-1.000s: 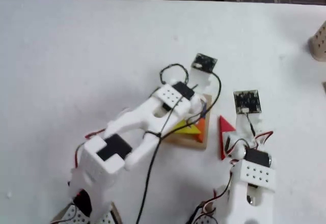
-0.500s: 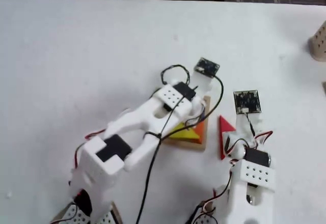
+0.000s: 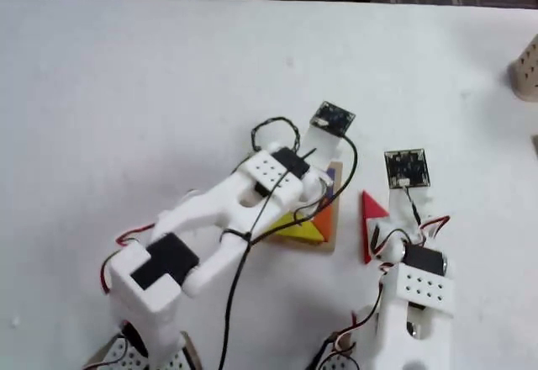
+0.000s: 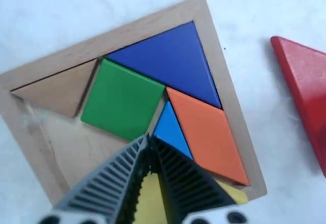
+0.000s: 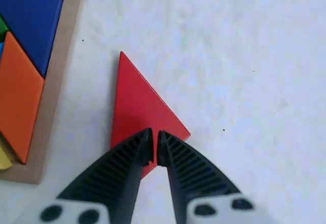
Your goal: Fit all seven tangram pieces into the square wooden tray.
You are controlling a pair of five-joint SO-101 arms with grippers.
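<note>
Tangram tray [image 4: 214,56]: likely seating yellow triangle [image 4: 150,203] under left gripper [image 4: 148,141], jaws shut, empty. Right gripper [image 5: 154,145] nearly closed over red triangle [image 5: 137,102], hold unclear. Next probably needs firm pinch, lift.

The white tabletop [image 3: 126,67] is lit brightly and evenly from overhead, close to washed out across its middle, while the room beyond its far edge lies dark. Shadows are soft and pale, a faint grey hugging the left arm [image 3: 210,219] toward the front edge. A slim shade lines the inner rim of the wooden tray [image 4: 46,152]. The blue triangle [image 4: 168,61] and red triangle [image 5: 137,107] look flatly, evenly lit.
</note>
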